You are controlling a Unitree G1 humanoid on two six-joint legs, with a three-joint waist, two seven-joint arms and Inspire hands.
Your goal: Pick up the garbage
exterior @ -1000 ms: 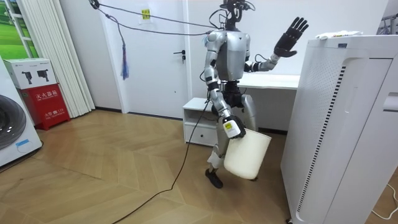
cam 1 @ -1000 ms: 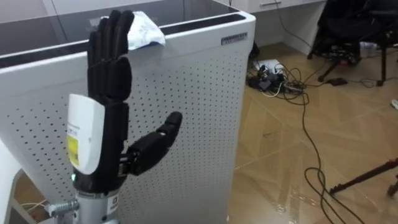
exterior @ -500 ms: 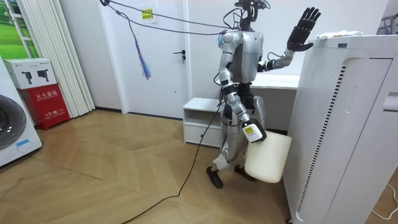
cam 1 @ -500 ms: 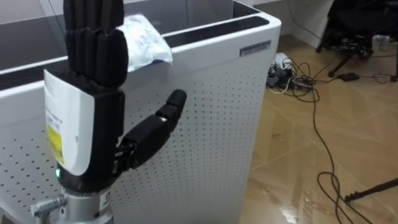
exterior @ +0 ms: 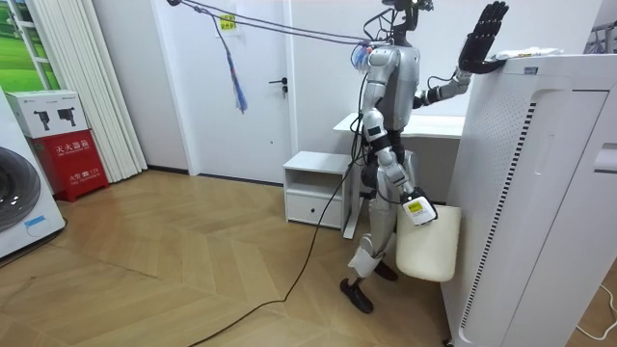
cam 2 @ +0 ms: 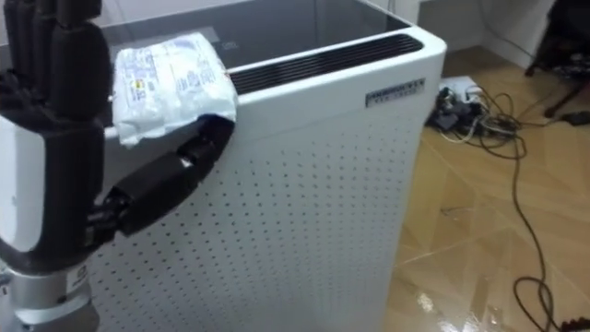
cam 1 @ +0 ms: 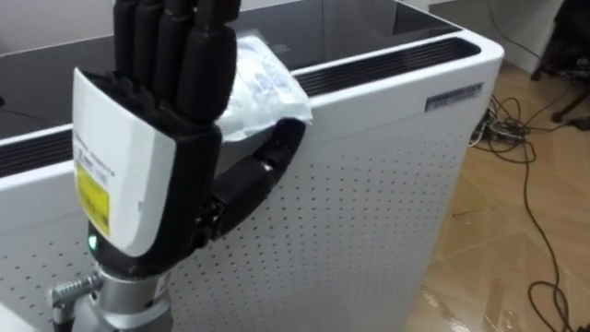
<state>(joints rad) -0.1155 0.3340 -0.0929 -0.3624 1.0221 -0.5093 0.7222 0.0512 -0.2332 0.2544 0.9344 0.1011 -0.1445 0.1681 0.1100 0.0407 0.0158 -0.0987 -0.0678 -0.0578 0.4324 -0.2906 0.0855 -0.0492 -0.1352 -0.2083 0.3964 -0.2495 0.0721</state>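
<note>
A crumpled white plastic wrapper point(cam 2: 171, 78) lies on the top edge of a tall white perforated appliance point(cam 2: 323, 184). My left hand point(cam 1: 147, 166) is raised in front of it, open, fingers straight up and thumb stretched out just under the wrapper. The thumb touches it. In the room view I stand close to the appliance point(exterior: 540, 193), left hand point(exterior: 482, 39) held high beside the wrapper point(exterior: 525, 53). My right hand point(exterior: 416, 207) hangs low, shut on the rim of a white bin point(exterior: 429, 246).
Dark cables point(cam 2: 498, 120) lie across the wooden floor to the right of the appliance. A low white cabinet point(exterior: 313, 183) and a desk stand behind me. A red box point(exterior: 72, 159) and a washing machine point(exterior: 24, 198) are at the room view's left.
I have stepped closer to the appliance, carrying the bin along. My left hand has risen and come up against the wrapper at the top edge.
</note>
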